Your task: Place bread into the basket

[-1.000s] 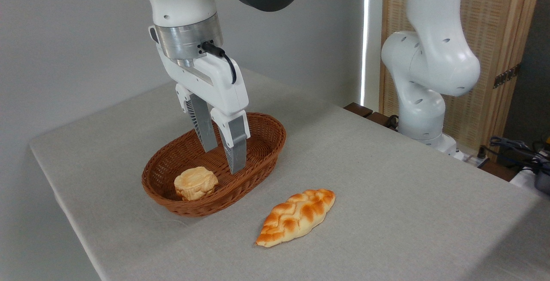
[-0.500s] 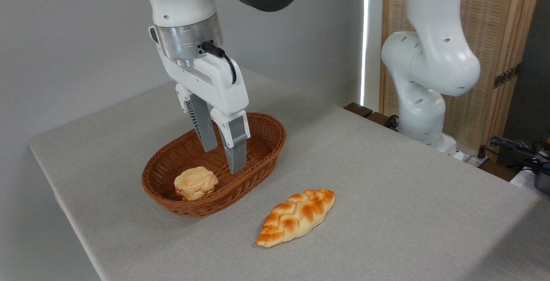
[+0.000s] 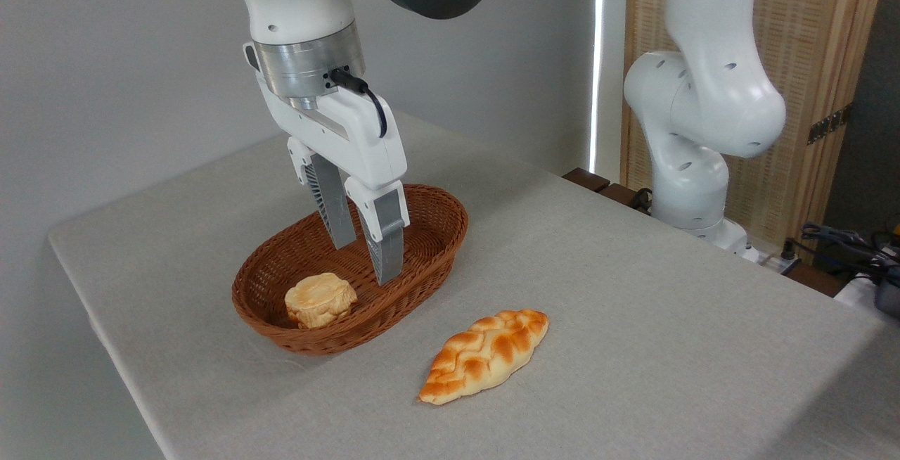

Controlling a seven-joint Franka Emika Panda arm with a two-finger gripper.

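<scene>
Below the tool (image 3: pixel 365 263), which hangs empty with its fingers fully apart, sits the basket (image 3: pixel 429 263) on the counter (image 3: pixel 633 291). Low and left of the tool, a small round bun (image 3: pixel 320 299) lies inside the basket. Right of and nearer than the tool, the bread (image 3: pixel 485 354) lies on the counter just outside the basket, whose near wall stands between them. Its long axis runs near-left to far-right, pointed ends at both.

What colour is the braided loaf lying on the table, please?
The bread is golden-yellow with orange-brown toasted plaits, seen in the fixed camera view.
</scene>
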